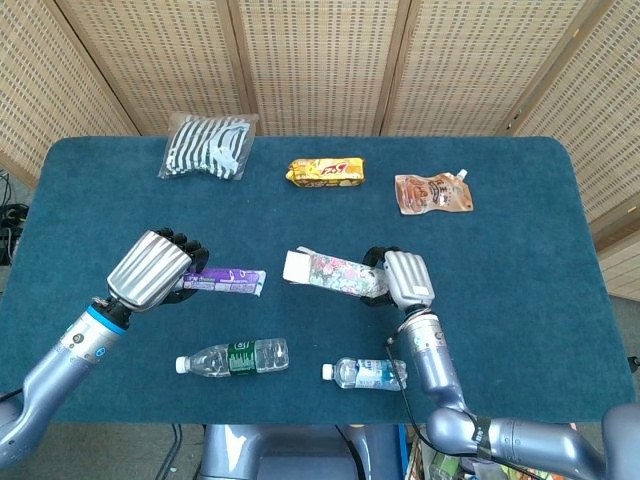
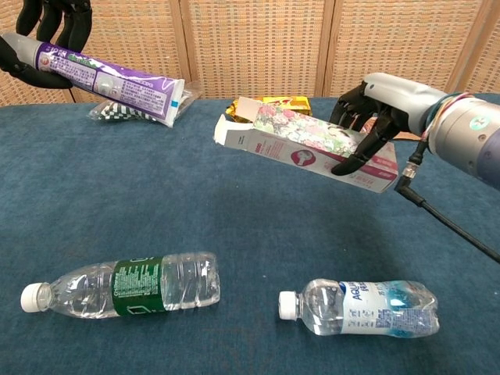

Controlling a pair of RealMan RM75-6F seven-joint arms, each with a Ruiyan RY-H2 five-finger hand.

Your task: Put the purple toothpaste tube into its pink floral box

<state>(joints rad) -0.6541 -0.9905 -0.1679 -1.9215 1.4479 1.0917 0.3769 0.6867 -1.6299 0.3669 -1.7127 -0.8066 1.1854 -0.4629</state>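
One purple toothpaste tube (image 2: 109, 76), upper left of the chest view, gripped at its cap end by the left hand (image 2: 48, 39) above the counter (image 1: 520, 250). One pink floral box (image 2: 306, 143), clasped in the right hand (image 2: 367, 117), raised, flap open toward the tube, inside not visible. Apart, not touching. Two plastic bottles (image 2: 125, 285) lying low in frame. Three packets (image 1: 325, 172) along the top edge.

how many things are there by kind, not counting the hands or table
Water bottles: 2, green-label bottle and blue-label bottle
Snack packs: 2, yellow pack, brown spout pouch
Bags of cloth: 1, striped bag
Toothpaste tubes: 1, purple toothpaste tube
Boxes: 1, pink floral box
Total: 7
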